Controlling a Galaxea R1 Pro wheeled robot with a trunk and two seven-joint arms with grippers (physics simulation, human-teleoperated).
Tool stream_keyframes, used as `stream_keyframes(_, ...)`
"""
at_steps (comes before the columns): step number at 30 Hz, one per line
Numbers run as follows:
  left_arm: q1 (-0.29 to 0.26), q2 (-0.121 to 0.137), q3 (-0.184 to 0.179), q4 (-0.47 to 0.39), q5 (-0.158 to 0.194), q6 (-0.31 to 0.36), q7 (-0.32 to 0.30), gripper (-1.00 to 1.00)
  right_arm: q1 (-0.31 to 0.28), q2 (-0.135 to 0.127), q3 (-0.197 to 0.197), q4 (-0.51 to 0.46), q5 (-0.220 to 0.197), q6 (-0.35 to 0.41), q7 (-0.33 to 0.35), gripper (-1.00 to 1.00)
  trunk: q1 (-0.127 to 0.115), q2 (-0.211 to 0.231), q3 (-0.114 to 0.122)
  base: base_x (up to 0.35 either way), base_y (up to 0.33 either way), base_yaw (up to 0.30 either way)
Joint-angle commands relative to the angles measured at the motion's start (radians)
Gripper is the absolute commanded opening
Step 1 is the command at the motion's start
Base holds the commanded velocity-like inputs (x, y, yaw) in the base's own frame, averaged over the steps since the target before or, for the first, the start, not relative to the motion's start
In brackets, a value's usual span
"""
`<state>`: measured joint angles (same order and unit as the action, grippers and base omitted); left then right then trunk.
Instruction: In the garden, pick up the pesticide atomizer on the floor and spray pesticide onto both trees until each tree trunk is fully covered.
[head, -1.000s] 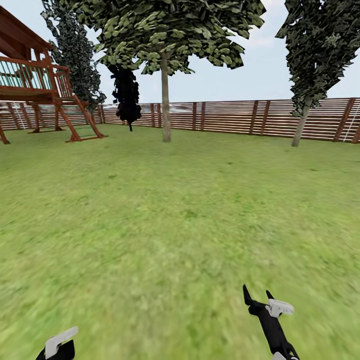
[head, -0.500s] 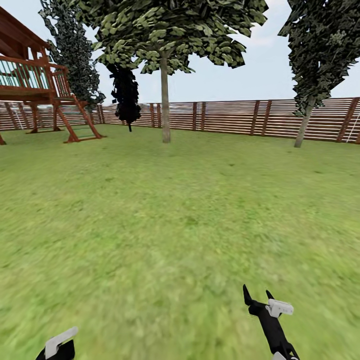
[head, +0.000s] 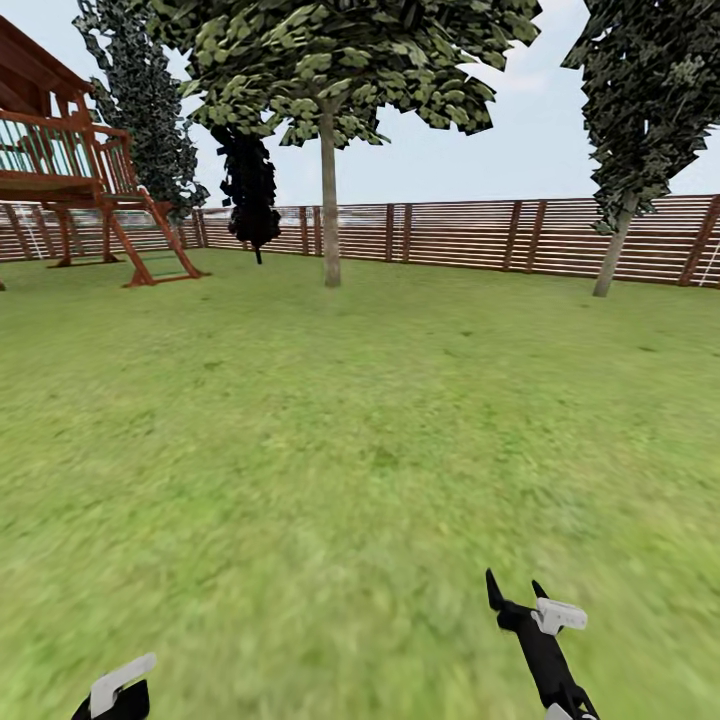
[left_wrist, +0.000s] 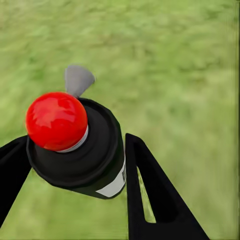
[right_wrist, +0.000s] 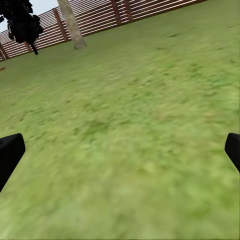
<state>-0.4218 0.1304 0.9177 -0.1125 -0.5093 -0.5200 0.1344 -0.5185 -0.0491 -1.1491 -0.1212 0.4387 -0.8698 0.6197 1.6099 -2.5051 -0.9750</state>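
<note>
The pesticide atomizer (left_wrist: 80, 145), a black can with a red cap and a grey nozzle, sits between the black fingers of my left gripper (left_wrist: 75, 167), which is shut on it. In the head view a white part of the left arm (head: 120, 685) shows at the lower edge. My right gripper (head: 514, 592) hangs low over the grass, open and with nothing in it; its fingertips (right_wrist: 10, 155) stand wide apart. A tree with a straight bare grey-brown trunk (head: 330, 200) and a green crown stands far ahead on the garden lawn (head: 360, 420); its trunk (right_wrist: 71, 22) also appears in the right wrist view.
A brown slat fence (head: 480, 235) runs along the back. A red-brown wooden playset (head: 70, 170) stands at the far left. Dark narrow conifers (head: 250, 190) rise near the fence. A dark-crowned tree with a leaning trunk (head: 612, 255) is at the right. Open grass lies between.
The whole head view has shifted a little: the playset has slid left and the right tree slightly right. Both arms hold the same place in the picture.
</note>
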Motion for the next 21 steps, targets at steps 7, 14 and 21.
stream_keyframes(7,0.0,0.0,0.0,0.0,0.0,0.0,0.0,-1.0,0.0,0.0,0.0,0.0,0.0,0.0,0.0,1.0,0.0,0.0,0.0,0.331,0.0,0.0)
stream_keyframes(14,0.0,0.0,0.0,0.0,0.0,0.0,0.0,-1.0,0.0,0.0,0.0,0.0,0.0,0.0,0.0,1.0,0.0,0.0,0.0,0.331,0.0,0.0)
stream_keyframes(21,0.0,0.0,0.0,0.0,0.0,0.0,0.0,-1.0,0.0,0.0,0.0,0.0,0.0,0.0,0.0,1.0,0.0,0.0,0.0,0.331,0.0,0.0)
